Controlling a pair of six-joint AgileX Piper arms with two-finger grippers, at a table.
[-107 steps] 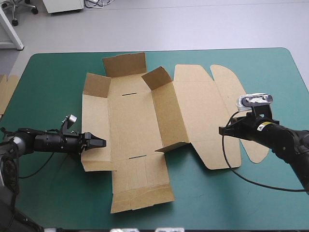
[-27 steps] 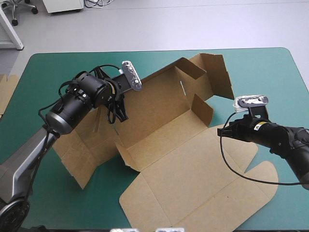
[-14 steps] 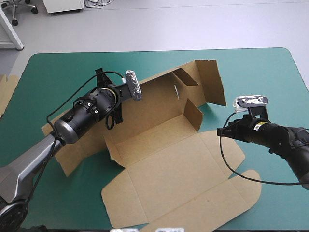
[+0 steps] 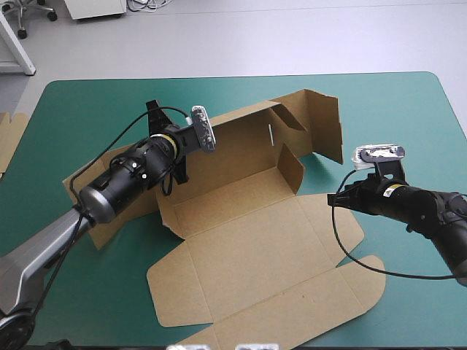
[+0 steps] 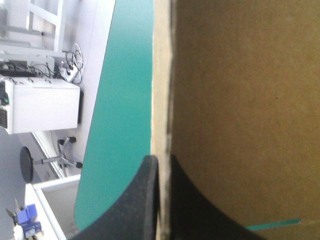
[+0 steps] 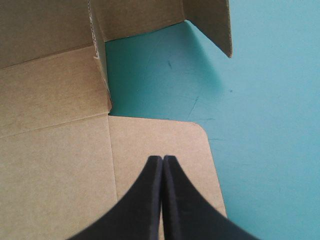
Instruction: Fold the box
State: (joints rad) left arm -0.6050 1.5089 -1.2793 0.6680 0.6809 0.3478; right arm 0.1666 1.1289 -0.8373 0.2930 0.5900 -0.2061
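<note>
The brown cardboard box [image 4: 255, 240] lay on the teal-green counter [image 4: 408, 109], one raised wall [image 4: 241, 142] clamped in the left gripper [image 5: 161, 160]. The right gripper [image 6: 163, 159], closed empty, hung over its rounded flap [image 6: 187, 150]; spare board [image 4: 9, 138] lay far left.

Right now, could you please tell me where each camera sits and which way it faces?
High view: above and behind the robot, facing forward and down at table and box; left gripper and right gripper show.
Left wrist view: on the left wrist, looking along its fingers, shut on the box's raised edge.
Right wrist view: on the right wrist, looking down past its shut fingers at the box.
All share the box.
</note>
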